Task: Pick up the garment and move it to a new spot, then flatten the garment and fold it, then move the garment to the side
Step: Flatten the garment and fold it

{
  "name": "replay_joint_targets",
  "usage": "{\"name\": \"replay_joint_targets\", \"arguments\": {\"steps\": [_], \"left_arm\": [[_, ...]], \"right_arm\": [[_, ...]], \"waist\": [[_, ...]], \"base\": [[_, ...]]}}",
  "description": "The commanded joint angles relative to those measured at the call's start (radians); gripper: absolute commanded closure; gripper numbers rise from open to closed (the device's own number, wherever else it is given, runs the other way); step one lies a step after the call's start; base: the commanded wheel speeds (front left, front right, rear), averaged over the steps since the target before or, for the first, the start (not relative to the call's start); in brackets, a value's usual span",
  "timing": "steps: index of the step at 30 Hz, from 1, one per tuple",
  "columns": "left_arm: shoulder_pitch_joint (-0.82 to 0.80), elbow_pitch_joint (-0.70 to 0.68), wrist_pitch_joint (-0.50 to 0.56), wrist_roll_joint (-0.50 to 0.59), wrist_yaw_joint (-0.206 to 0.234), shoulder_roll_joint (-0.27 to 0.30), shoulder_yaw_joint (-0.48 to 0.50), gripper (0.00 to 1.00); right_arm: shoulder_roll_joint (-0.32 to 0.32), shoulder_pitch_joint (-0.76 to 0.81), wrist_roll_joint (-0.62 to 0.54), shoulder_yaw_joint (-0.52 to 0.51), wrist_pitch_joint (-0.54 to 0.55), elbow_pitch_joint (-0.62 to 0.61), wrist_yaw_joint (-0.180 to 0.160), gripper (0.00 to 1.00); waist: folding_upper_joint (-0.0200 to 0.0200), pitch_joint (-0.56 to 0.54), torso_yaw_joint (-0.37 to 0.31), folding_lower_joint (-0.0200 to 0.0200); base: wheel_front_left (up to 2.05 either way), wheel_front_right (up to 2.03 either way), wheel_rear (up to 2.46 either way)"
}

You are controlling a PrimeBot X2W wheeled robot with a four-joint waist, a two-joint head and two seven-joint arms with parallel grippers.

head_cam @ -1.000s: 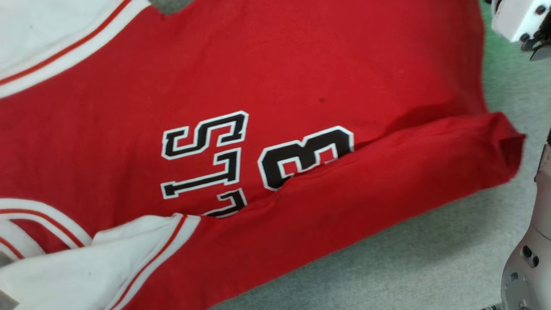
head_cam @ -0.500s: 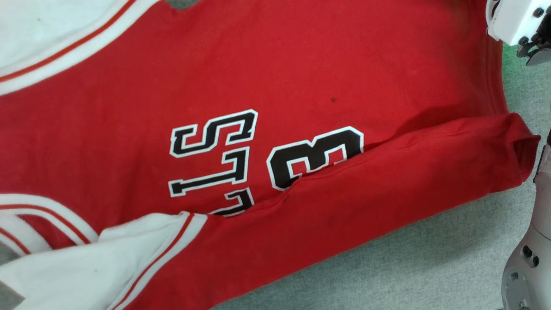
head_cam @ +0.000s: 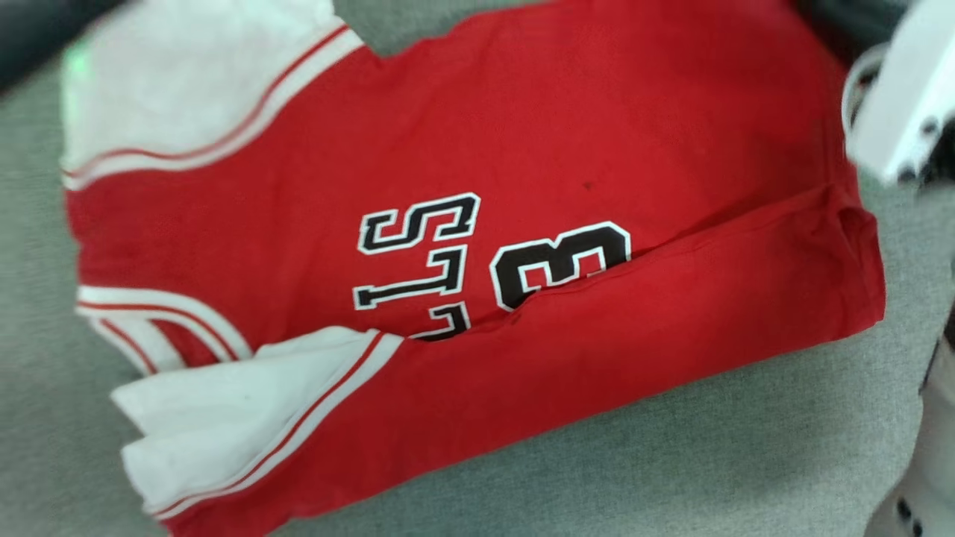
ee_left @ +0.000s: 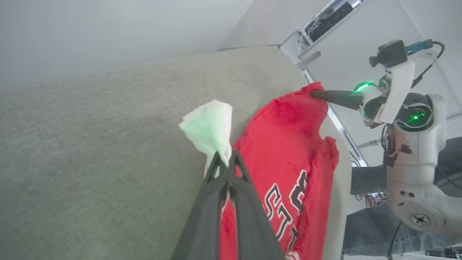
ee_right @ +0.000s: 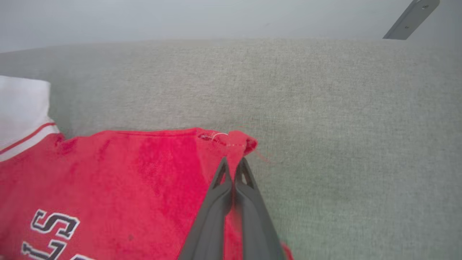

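The garment point(head_cam: 522, 134) is a red shirt with white sleeves, lying across the grey surface point(head_cam: 671, 462). Its near long side is folded over, so the black print shows only in part. My left gripper point(ee_left: 224, 159) is shut on the white sleeve point(ee_left: 209, 126) at the garment's far left corner. My right gripper point(ee_right: 234, 164) is shut on the red hem corner point(ee_right: 238, 141) at the far right. In the head view the right arm's white wrist housing point(head_cam: 903, 112) stands over that corner. The left wrist view also shows the right gripper's fingers point(ee_left: 335, 97) pinching the red edge.
Grey fabric surface point(ee_right: 325, 108) spreads beyond the garment on all sides. Its far edge meets a pale wall point(ee_right: 216, 18). A metal frame with cables point(ee_left: 325, 25) stands past the surface's end, and the robot's pale body point(ee_left: 411, 162) is beside it.
The whole head picture has shifted and drawn back, so the camera moved; the garment's left sleeves and the grey surface at left now show. The right wrist housing sits lower in the picture.
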Motion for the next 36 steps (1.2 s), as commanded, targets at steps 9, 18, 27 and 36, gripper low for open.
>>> {"name": "replay_joint_targets", "arguments": {"steps": [9, 18, 27, 36], "left_arm": [[0.406, -0.287, -0.129, 0.021, 0.002, 0.015, 0.158, 1.00], [0.830, -0.436, -0.371, 0.121, 0.002, 0.049, 0.262, 1.00], [1.097, -0.403, -0.630, 0.282, 0.002, 0.120, 0.142, 1.00], [0.977, -0.231, -0.767, 0.326, 0.002, 0.086, -0.101, 1.00]], "right_arm": [[-0.002, 0.389, 0.053, -0.106, 0.158, -0.302, -0.001, 1.00], [-0.001, 0.678, 0.130, -0.223, 0.116, -0.432, -0.001, 1.00], [0.000, 0.777, 0.097, -0.263, -0.013, -0.378, -0.001, 1.00], [-0.001, 0.734, 0.033, -0.200, -0.284, -0.185, -0.001, 1.00]], "waist": [[0.0000, -0.192, 0.101, 0.0000], [0.0000, -0.233, 0.102, 0.0000], [0.0000, -0.220, 0.112, 0.0000], [0.0000, -0.175, 0.117, 0.0000]], "base": [[0.00, 0.00, 0.00], [0.00, 0.00, 0.00], [0.00, 0.00, 0.00], [0.00, 0.00, 0.00]]}}
